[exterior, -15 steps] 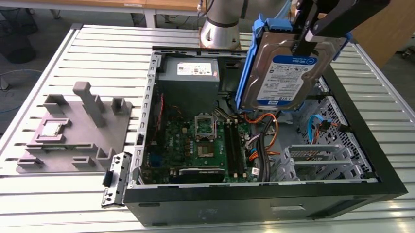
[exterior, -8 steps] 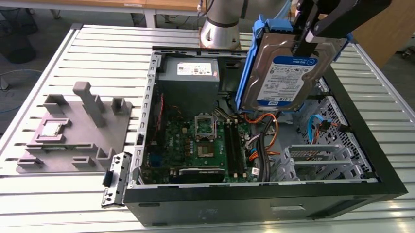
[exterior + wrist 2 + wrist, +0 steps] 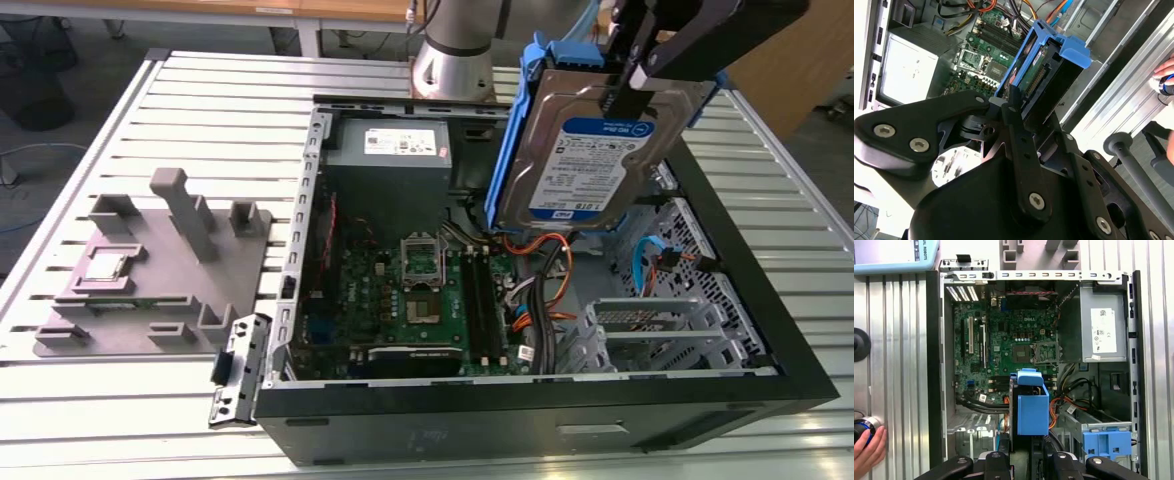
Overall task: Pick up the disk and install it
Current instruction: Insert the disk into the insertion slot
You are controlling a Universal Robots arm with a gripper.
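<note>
gripper [image 3: 641,88]: clamped on the disk's top edge; one of the fingers [image 3: 1015,120] lies flat against its side, the far contact is hidden, so probably a full pinch
disk [image 3: 585,160]: in the air above the open case, held on end and slightly tilted, label toward the exterior view, blue frame round its edges
case [image 3: 747,260]: lying on the table [image 3: 200,100], motherboard [image 3: 414,290] and power supply [image 3: 390,145] exposed
latch [image 3: 1106,442]: blue, in a case corner, apart from the disk
fixture [image 3: 147,260]: grey, at the exterior view's left of the case
hand [image 3: 869,452]: a person's, at the table edge
</note>
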